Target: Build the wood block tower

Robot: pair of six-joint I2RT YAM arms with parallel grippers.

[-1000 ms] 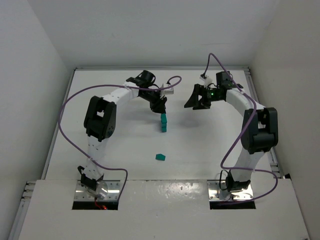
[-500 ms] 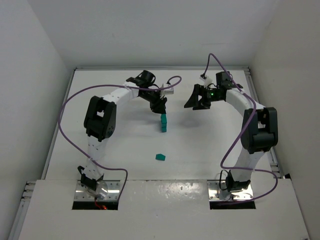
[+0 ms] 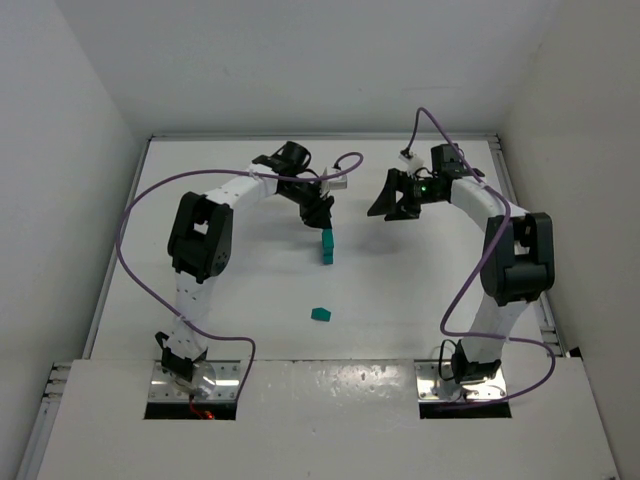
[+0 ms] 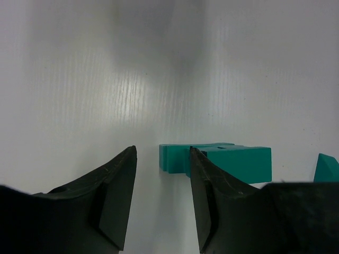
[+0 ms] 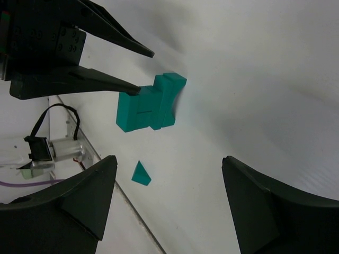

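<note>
The tower (image 3: 326, 245) is a short teal-green column near the table's middle, and in the right wrist view the tower (image 5: 145, 106) shows as stepped stacked blocks. My left gripper (image 3: 320, 213) hovers at its top, open. In the left wrist view the gripper (image 4: 162, 148) has nothing between its fingers, and the tower (image 4: 238, 163) lies partly behind the right finger (image 4: 209, 190). From the right wrist, one left finger (image 5: 106, 82) touches the top block's edge. My right gripper (image 3: 392, 206) stands wide open and empty, right of the tower. A loose wood block (image 3: 320, 314) lies nearer the bases.
The loose wedge-shaped block (image 5: 141, 173) sits apart from the tower, also visible at the left wrist view's right edge (image 4: 327, 168). White walls enclose the table (image 3: 420, 290) on three sides. Purple cables loop beside both arms.
The left gripper's fingers have spread slightly at the tower's top. The tower, the loose block and the right arm have stayed about where they were.
</note>
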